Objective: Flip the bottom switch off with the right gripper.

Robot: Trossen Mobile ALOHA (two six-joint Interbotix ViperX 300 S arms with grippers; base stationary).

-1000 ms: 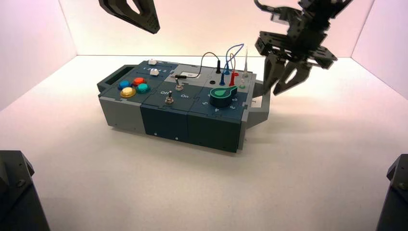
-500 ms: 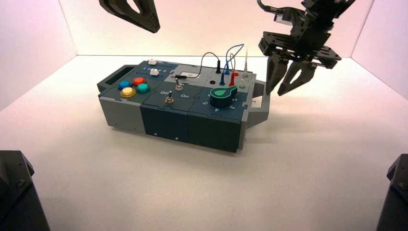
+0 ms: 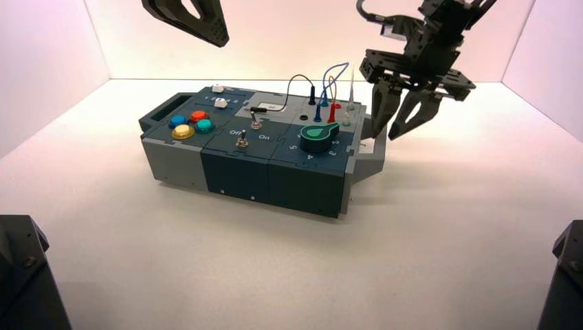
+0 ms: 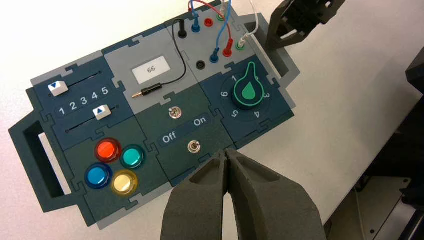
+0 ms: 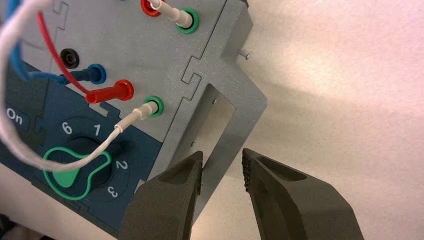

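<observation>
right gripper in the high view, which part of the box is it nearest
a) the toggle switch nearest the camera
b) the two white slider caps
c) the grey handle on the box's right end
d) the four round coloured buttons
c: the right gripper is beside the grey handle at the box's right end.

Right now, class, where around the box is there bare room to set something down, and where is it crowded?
Bare: the table in front of the box, and right of it, beyond the handle. Crowded: the far right of the box's top, with wires and plugs, and the right handle, where the right gripper hovers.
</observation>
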